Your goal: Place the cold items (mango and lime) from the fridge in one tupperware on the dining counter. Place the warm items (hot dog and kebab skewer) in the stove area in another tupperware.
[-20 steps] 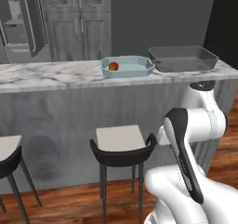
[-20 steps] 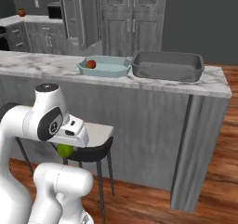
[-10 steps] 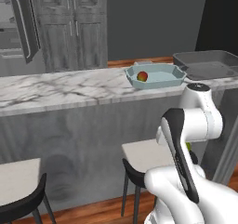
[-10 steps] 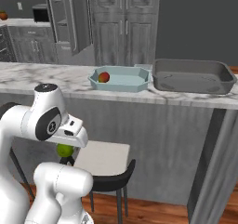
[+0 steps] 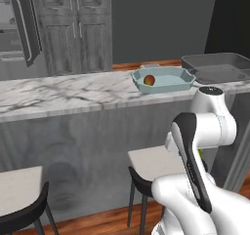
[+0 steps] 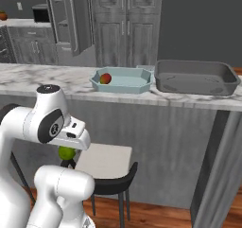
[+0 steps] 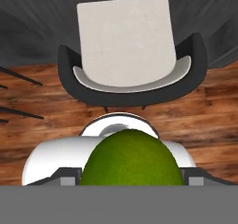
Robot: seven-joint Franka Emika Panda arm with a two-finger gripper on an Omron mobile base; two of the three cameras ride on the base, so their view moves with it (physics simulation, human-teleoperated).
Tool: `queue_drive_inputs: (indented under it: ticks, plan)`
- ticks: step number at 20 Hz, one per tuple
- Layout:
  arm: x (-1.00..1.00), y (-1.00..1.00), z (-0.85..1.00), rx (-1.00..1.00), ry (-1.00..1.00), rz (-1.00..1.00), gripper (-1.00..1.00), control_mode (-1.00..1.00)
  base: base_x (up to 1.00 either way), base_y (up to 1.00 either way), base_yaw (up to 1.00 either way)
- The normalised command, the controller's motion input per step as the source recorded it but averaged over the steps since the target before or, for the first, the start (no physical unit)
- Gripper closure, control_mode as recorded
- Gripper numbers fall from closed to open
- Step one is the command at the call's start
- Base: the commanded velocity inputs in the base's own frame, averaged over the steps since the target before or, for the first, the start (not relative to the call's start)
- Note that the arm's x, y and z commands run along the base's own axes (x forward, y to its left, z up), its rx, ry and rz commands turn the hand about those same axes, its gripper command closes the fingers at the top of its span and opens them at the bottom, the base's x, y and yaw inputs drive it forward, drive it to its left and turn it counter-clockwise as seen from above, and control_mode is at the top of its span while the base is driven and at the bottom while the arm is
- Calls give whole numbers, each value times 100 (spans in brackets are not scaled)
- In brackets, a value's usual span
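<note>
Gripper: I've got the gripper (image 7: 132,183) clamped on the lime (image 7: 132,159), glossy green ball, carried low above my own base.
Done: mango (image 5: 149,79) sits in one tupperware (image 5: 181,84), pale eight-sided tray on the veined marble tabletop (image 5: 63,92).
Left: lime into that tray; another tupperware (image 6: 222,86), dark and rectangular, looks empty, so I judge both warm items remain.
</note>
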Motion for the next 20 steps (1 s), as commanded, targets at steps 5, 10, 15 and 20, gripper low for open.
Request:
queue_drive_inputs:
  ticks: [5, 10, 15, 20]
  plan:
    - [0, 0, 0, 0, 0, 0, 100, 100, 1, 0, 0]
    - [8, 0, 1, 0, 0, 0, 100, -100, 0, 0, 0]
    - [15, 3, 48, -5, 1, 0, 100, -100, 0, 0, 0]
    - [36, -4, 79, -4, 5, -16, 100, -100, 0, 0, 0]
